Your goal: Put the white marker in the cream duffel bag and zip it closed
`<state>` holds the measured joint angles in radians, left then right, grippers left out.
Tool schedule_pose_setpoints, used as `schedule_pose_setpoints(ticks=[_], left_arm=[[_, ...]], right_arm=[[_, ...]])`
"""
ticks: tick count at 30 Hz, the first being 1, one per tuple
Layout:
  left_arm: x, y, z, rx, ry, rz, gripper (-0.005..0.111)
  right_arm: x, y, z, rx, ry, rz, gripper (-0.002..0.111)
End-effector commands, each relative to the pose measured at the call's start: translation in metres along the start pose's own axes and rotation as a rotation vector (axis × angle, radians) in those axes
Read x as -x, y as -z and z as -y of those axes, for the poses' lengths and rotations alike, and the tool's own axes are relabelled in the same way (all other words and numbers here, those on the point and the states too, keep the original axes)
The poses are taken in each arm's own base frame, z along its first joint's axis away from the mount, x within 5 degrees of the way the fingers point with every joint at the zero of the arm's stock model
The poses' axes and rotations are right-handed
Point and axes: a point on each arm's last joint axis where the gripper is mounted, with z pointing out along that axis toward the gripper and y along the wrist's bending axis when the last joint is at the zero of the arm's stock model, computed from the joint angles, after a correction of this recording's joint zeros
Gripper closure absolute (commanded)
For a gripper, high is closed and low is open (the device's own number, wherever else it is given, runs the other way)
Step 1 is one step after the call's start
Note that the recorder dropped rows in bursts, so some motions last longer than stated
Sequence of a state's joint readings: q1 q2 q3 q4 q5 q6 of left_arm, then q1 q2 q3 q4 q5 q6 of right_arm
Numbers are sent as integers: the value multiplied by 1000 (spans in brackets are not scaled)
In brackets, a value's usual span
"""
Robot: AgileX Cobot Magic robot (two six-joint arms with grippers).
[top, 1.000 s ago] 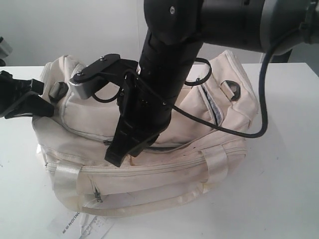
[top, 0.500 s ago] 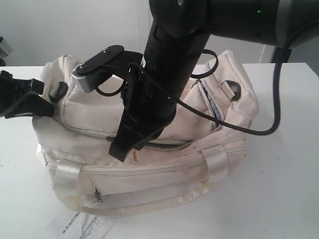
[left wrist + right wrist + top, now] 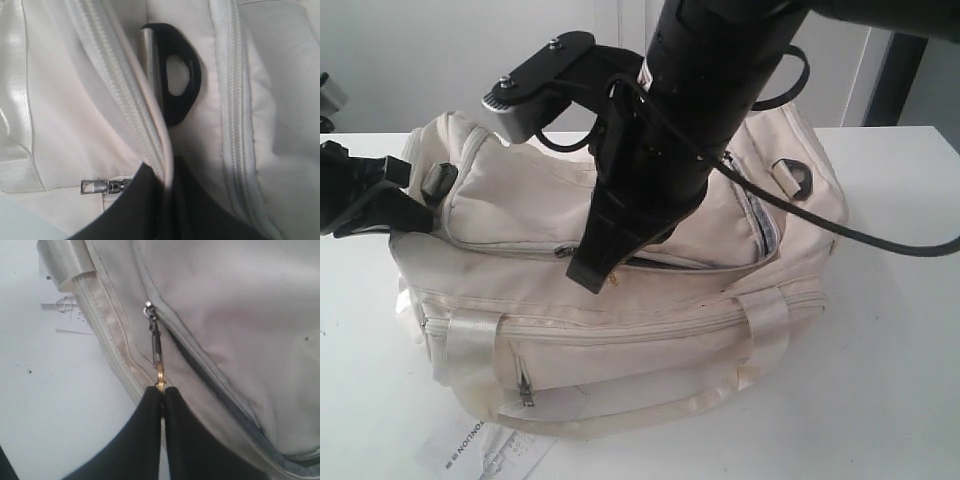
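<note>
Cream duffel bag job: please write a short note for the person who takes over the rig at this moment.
Left gripper: shut on the piped edge of the cream duffel bag, at its end.
Right gripper: shut on the zipper pull of the top flap.
White marker: not visible in any view; cannot confirm that it is inside.
Done: pull gripped. Left: zip partly open; draw it closed.

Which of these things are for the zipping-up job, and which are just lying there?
For the job: bag, its zip pull pinched by the right gripper, left gripper holding the bag's edge.
Just lying about: paper tag on the table.
</note>
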<state>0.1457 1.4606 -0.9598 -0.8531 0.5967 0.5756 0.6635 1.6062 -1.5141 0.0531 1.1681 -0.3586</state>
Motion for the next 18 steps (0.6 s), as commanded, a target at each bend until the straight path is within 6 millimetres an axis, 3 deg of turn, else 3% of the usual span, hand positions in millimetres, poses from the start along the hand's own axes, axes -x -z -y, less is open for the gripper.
schedule_pose_setpoints(ticks=[1,13,18], left_arm=[[0,0,-3,28,-13,15,107],[0,0,-5,49,-30,14,107],[1,0,-6,58,-35,17,107]], right_arm=[[-10,11,7,-25,-21,-36,108],[-12,12,11,-39,-27,-41,108],[-21,3,17,-44,-45,-84,108]])
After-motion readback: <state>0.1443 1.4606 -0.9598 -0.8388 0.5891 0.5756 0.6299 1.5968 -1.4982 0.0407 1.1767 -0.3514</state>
